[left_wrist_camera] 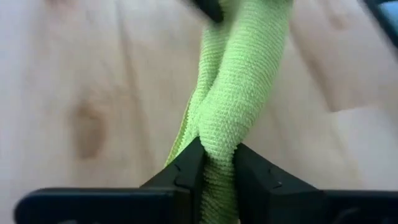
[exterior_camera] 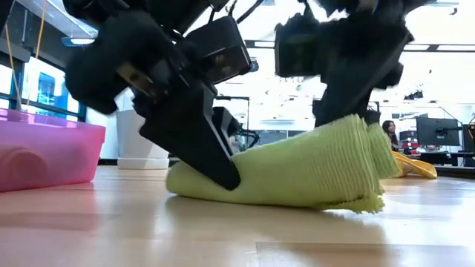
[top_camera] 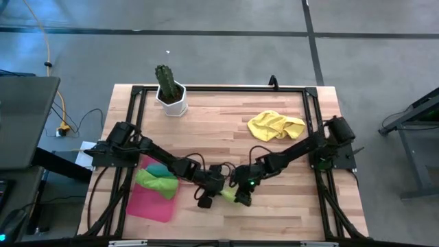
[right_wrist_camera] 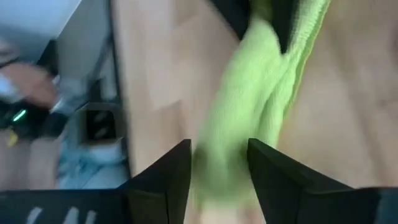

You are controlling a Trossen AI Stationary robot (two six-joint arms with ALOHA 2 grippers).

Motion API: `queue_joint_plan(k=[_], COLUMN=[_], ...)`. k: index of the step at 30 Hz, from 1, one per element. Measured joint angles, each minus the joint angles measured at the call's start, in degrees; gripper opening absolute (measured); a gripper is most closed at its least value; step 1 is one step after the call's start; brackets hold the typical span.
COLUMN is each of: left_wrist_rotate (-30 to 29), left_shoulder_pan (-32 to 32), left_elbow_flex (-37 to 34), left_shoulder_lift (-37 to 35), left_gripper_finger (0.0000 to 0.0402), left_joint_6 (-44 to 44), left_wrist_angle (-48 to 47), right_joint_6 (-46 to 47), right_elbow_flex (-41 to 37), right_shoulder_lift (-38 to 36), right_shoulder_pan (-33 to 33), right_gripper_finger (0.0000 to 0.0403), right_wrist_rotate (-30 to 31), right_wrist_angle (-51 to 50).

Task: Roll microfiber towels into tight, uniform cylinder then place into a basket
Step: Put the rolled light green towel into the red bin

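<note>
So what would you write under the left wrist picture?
Left pincer pinching one end of the rolled lime green towel on the wooden table.

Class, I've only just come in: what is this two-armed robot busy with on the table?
It is handling a rolled lime green towel near the table's front edge. The left end effector is pinched on one end of the roll; the right end effector straddles the other end with its fingers apart. Two rolled towels, one green and one teal, lie in the pink basket. A yellow towel lies crumpled and unrolled.
</note>
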Motion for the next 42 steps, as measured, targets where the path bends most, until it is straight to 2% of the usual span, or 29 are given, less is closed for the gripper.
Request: queue_joint_plan(k=[4, 9, 13, 19, 24, 28, 32, 38, 42], left_wrist_rotate=[3.0, 3.6, 3.6, -2.8, -7.5, -13.4, -15.3, -15.6, -17.2], left_shoulder_pan=[0.0, -0.2, 0.1, 0.2, -2.3, -7.1, -14.1, -25.5, -32.7], left_elbow_flex=[-0.1, -0.6, -0.9, -0.8, -0.6, -0.6, -0.6, -0.5, -0.5], left_shoulder_lift=[-0.2, -3.5, -9.1, -21.2, -31.9, -37.7, -40.9, -42.0, -41.5], left_gripper_finger=[0.0033, 0.0021, 0.0022, 0.0021, 0.0021, 0.0021, 0.0021, 0.0021, 0.0021], left_joint_6=[-5.5, -7.4, -7.4, -7.4, -8.3, -14.3, -23.2, -38.3, -49.0], left_wrist_angle=[0.0, -2.2, -6.5, -18.7, -31.0, -43.2, -54.0, -59.6, -64.9], right_joint_6=[-4.2, -8.2, -8.4, -9.0, -2.1, 4.4, 9.3, 17.0, 20.1], right_elbow_flex=[0.0, 0.0, 0.0, 0.0, -0.1, -0.1, -0.1, -0.1, -0.1], right_shoulder_lift=[-7.0, -15.3, -21.0, -26.3, -29.3, -30.4, -30.7, -31.0, -31.3], right_shoulder_pan=[0.3, 2.3, 4.7, 8.2, 11.7, 15.3, 18.4, 21.7, 23.2], right_gripper_finger=[0.0153, 0.0154, 0.0154, 0.0154, 0.0154, 0.0154, 0.0154, 0.0154, 0.0154], right_wrist_rotate=[-0.1, 9.5, 17.3, 28.0, 36.2, 43.8, 46.5, 48.5, 49.9], right_wrist_angle=[-7.7, -19.9, -27.8, -38.7, -51.0, -56.8, -60.6, -67.5, -68.0])
